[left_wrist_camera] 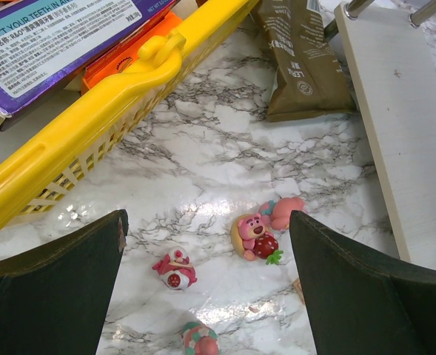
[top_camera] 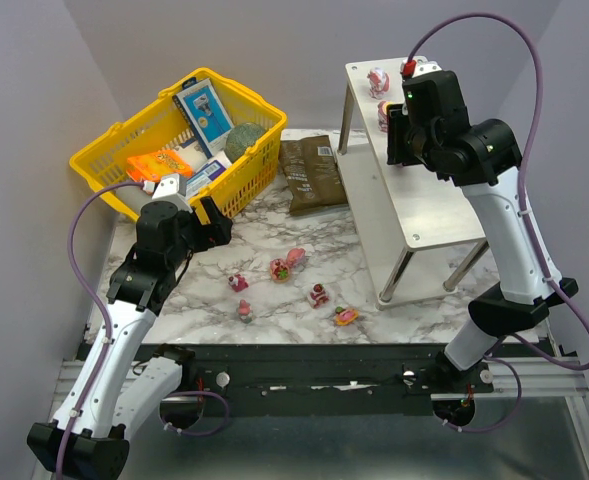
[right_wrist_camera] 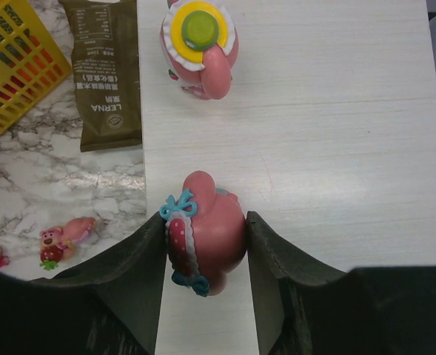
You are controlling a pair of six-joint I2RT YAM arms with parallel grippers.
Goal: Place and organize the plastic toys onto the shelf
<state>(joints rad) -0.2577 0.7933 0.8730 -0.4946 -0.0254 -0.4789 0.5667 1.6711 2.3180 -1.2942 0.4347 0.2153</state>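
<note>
Top external view, starting at the left: yellow basket (top_camera: 104,150) full of grocery boxes, and just beside it the left gripper (top_camera: 212,222), hanging over the marble table (top_camera: 174,300) with jaws spread wide and nothing between them.

Left wrist view: same wide gap, looking down on a bear toy (left_wrist_camera: 256,235) lying on its side and a small red toy (left_wrist_camera: 175,268) near it, neither touched.

Moving right across the table: five loose toys (top_camera: 318,295) scattered mid-table, apart from the shelf legs. Brown packet (top_camera: 312,172) lying flat between basket and shelf.

Further right: shelf (top_camera: 414,200), with two toys at the far end of its top board. Right gripper (top_camera: 399,135) down over a third, nearer one.

Right wrist view: pink toy (right_wrist_camera: 206,237) standing on the board, both fingers (right_wrist_camera: 147,281) at its sides, letting go of it. Toy with a yellow top (right_wrist_camera: 199,44) just beyond, not touching it.

On handling: judged light, stiff and glossy, probably hollow plastic. Little fear of crushing, more of slipping or tipping. Rounded bodies, so best pinched across the widest part of the trunk, low down, never by bows, ears or leaves. For those lying flat on the table, come straight down with jaws astride the body. On release, open slowly to avoid toppling the figure into its neighbour.
</note>
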